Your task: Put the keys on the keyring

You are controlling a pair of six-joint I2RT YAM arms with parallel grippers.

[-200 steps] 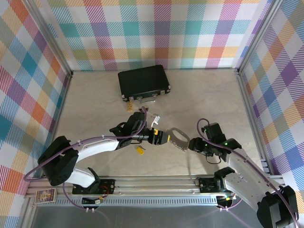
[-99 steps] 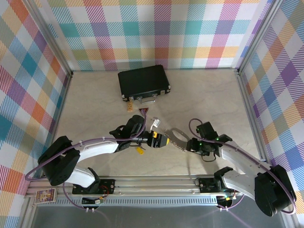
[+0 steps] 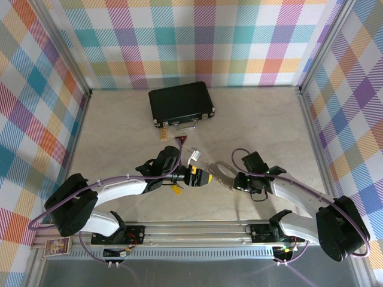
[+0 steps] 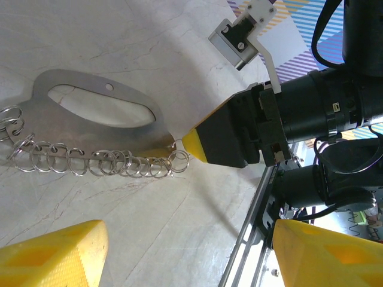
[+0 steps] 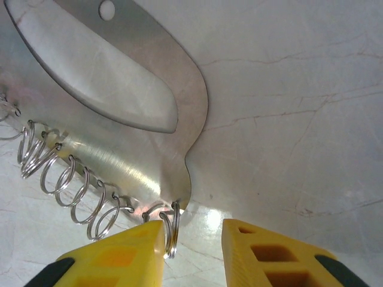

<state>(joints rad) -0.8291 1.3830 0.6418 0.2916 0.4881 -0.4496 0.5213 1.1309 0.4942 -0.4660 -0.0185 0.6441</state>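
Around the end ring [image 5: 172,230] of the keyring [image 5: 137,149], you see the right gripper [image 5: 192,239] partly open, unclamped; the left gripper [image 4: 188,254] gapes wide, empty.

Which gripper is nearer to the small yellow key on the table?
Left. The key lies close by the left gripper; the right gripper is beyond the keyring.

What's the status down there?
Left gripper open, empty. Right gripper open, straddling end loop of silvery metal keyring. Tiny yellow-headed key loose on table.

Bright, even overhead light; soft shadows; glare on the keyring [image 5: 137,173].
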